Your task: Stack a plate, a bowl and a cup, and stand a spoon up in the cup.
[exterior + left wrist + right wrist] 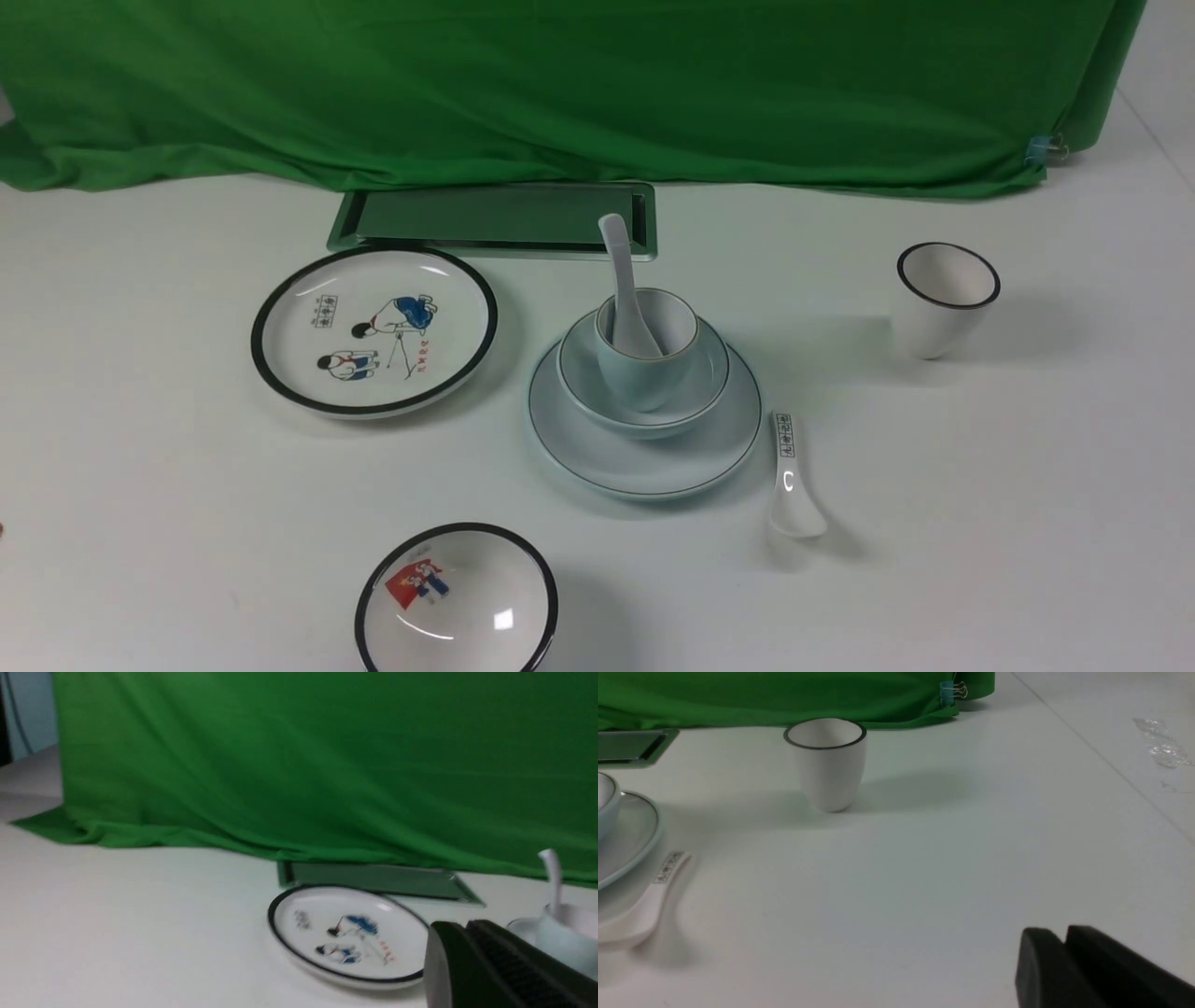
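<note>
Two plates: plain plate [644, 459], picture plate [373, 329]. Two bowls: plain bowl [644, 411], picture bowl [456, 600]. Two cups: squat cup [646, 369], black-rimmed cup [946, 299]. Two spoons: plain spoon [624, 280], lettered spoon [792, 476]. One metal tray [493, 219].

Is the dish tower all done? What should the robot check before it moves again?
1. Plain white bowl with a thin rim line sits centred on the plain pale round plate: ok.
2. Squat pale handleless cup stands upright inside that bowl: ok.
3. Plain glossy white ceramic spoon stands in that cup, handle leaning up and back: ok.
4. Picture plate with thick black rim, tall black-rimmed cup, lettered spoon and picture bowl lie apart from the stack: ok.
5. Both arms are out of the front view, away from the stack: ok.
6. Left gripper jaws shut, holding nothing: ok. Right gripper holding nothing: ok. Right gripper jaws open or shut: cannot tell.
</note>
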